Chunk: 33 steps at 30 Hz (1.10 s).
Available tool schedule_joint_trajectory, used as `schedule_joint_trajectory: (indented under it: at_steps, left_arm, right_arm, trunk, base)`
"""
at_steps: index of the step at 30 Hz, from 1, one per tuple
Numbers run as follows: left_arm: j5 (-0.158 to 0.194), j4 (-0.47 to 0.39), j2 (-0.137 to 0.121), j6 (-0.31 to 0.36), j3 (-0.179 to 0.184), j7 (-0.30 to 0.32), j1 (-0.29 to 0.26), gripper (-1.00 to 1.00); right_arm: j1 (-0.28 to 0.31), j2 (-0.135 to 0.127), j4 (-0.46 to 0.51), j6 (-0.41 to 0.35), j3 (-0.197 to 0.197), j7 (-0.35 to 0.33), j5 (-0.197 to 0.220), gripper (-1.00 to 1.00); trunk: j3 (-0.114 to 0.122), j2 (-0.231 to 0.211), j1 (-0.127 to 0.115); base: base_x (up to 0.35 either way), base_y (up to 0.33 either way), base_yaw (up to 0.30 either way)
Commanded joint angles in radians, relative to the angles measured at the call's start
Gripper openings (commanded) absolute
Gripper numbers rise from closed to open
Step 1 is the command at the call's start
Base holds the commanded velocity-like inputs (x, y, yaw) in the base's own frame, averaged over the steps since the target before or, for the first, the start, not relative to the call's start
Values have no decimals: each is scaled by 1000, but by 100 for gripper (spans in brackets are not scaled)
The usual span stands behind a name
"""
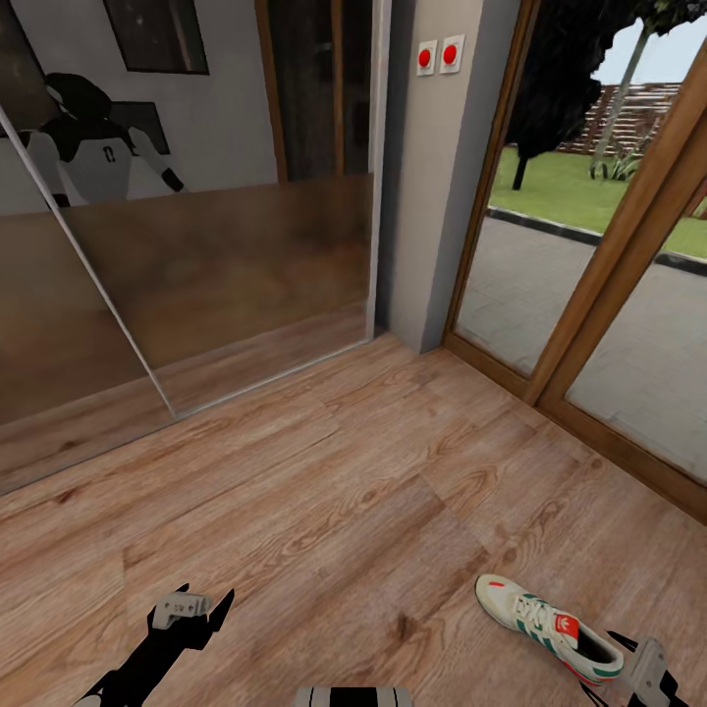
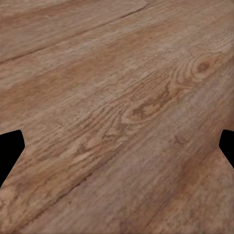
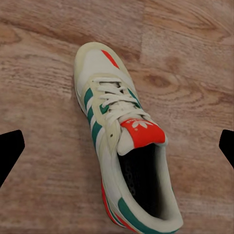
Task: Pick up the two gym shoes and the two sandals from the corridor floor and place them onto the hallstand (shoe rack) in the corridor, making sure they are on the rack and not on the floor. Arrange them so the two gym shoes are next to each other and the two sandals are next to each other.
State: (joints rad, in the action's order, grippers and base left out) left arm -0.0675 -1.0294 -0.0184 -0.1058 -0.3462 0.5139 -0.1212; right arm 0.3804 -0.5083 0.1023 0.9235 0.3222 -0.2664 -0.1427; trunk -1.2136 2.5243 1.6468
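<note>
Gym shoe (image 1: 545, 626) — one, white with green side stripes and a red-orange tongue label — lying on its sole on the corridor floor (image 1: 324, 511), well out from the walls, toe turned toward the mirrored door. Right wrist view: the same shoe (image 3: 124, 146) seen from above, laces tied, opening dark, heel near the picture's edge; it lies between the two dark fingertips (image 3: 10, 151) of the right gripper (image 3: 117, 151), which stands spread wide above it, touching nothing. Head view: right gripper (image 1: 643, 678) just beside the shoe's heel; left gripper (image 1: 191, 614) low over bare planks, well apart from the shoe. Left wrist view: left gripper (image 2: 117, 146) likewise spread, its two fingertips (image 2: 9, 151) framing one knot (image 2: 204, 66) in the wood grain. Beyond the floor — one mirrored sliding door (image 1: 196, 255) reflecting the robot, one grey wall pier carrying two red buttons (image 1: 438, 56), and two wood-framed glass doors (image 1: 589, 245) giving onto paving and lawn.
</note>
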Motion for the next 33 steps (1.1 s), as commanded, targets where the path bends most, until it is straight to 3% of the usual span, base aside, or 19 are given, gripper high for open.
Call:
schedule_joint_trajectory:
  at_steps: [1, 18, 33]
  left_arm:
    - [0, 0, 0, 0, 0, 0, 0, 100]
    - [0, 0, -1, 0, 0, 0, 0, 100]
    - [-1, 0, -3, 0, 0, 0, 0, 100]
  right_arm:
    - [0, 0, 0, 0, 0, 1, 0, 100]
    - [13, 7, 8, -15, 0, -5, -10, 100]
    - [96, 42, 48, -130, 9, -64, -62, 100]
  trunk:
    - [0, 0, 0]
    - [0, 0, 0]
    - [0, 0, 0]
  base:
    - [0, 0, -4]
    - [0, 0, -1]
    - [0, 0, 0]
